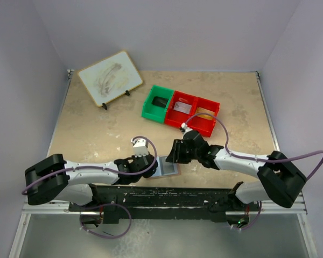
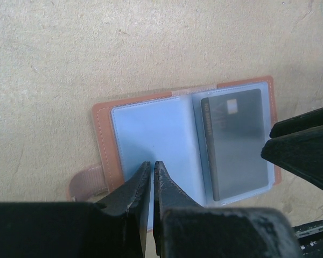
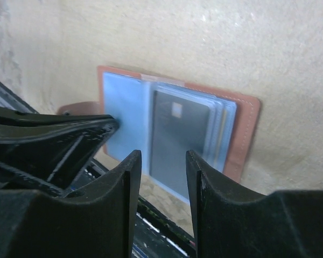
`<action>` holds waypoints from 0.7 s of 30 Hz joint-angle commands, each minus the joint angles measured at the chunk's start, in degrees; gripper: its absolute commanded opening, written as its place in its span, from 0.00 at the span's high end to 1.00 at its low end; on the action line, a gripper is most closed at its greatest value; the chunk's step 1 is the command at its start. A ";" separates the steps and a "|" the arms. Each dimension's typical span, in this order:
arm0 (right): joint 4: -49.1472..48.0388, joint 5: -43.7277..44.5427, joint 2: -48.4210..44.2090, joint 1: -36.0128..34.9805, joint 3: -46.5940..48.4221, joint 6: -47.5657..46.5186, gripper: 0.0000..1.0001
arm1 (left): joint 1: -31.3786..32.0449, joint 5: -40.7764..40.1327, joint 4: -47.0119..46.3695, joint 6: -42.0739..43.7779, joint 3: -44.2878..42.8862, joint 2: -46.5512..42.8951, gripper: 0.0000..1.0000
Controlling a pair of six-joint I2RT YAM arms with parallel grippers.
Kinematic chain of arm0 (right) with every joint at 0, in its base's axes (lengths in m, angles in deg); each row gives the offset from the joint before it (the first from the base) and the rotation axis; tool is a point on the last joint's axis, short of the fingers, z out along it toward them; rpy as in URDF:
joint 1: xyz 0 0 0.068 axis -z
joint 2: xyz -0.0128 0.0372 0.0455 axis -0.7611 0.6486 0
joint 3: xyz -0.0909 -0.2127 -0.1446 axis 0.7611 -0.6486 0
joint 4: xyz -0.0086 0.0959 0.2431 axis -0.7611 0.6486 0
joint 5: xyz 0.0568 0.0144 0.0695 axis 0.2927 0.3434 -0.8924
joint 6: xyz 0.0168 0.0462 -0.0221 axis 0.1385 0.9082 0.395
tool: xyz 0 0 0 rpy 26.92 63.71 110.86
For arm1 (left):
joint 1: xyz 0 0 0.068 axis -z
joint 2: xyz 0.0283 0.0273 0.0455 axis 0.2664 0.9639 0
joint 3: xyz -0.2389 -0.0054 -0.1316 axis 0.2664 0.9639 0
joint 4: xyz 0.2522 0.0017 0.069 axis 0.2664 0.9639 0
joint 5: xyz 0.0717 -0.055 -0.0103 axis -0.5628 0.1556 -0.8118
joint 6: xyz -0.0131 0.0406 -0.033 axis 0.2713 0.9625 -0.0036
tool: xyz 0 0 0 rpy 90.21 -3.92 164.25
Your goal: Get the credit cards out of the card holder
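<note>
The card holder (image 1: 169, 167) lies open and flat near the table's front edge, tan-pink outside with pale blue-grey panels (image 2: 151, 126). A dark credit card (image 2: 237, 142) sits in the clear sleeve of its right half, with more sleeves stacked behind it (image 3: 220, 121). My left gripper (image 2: 153, 164) is shut, its tips pressed down on the left inner panel. My right gripper (image 3: 162, 158) is open just above the dark card, nothing between its fingers. The snap strap (image 2: 86, 183) sticks out on the left.
A green bin (image 1: 157, 102) and two red bins (image 1: 196, 113) stand at the back middle. A white board on a small stand (image 1: 110, 77) leans at the back left. The black mounting rail (image 1: 167, 193) runs right in front of the card holder.
</note>
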 commanded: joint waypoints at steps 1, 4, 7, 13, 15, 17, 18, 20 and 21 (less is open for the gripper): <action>0.10 -0.44 0.97 -0.25 -0.72 0.43 0.58 | 0.34 -1.03 0.73 -0.11 0.33 -2.23 0.97; -1.66 -0.69 1.54 -0.24 -1.12 0.49 0.58 | 0.34 -1.04 1.11 -0.17 0.55 -2.74 0.97; -1.60 -0.69 2.53 -0.25 -0.94 0.45 0.57 | 0.34 -1.08 0.55 -0.06 0.98 -2.36 0.97; -0.15 1.46 2.87 -0.26 -0.08 -0.38 0.56 | 0.43 -0.93 0.36 -0.37 1.44 -1.69 0.97; 0.11 1.76 2.29 -0.26 -0.27 -0.32 0.56 | 0.41 -0.95 0.61 -0.31 1.38 -1.78 0.97; 0.29 1.68 2.07 -0.26 -0.43 -0.38 0.56 | 0.43 -1.03 0.75 -0.32 1.44 -1.73 0.97; 0.13 1.68 2.11 -0.26 -0.51 -0.36 0.56 | 0.43 -1.03 0.83 -0.26 1.40 -1.74 0.97; -0.03 1.53 2.51 -0.26 -0.54 -0.21 0.56 | 0.43 -1.06 0.85 -0.22 1.48 -1.74 0.97; -0.31 1.32 2.71 -0.26 -0.71 -0.02 0.56 | 0.43 -1.04 0.84 -0.22 1.40 -1.76 0.98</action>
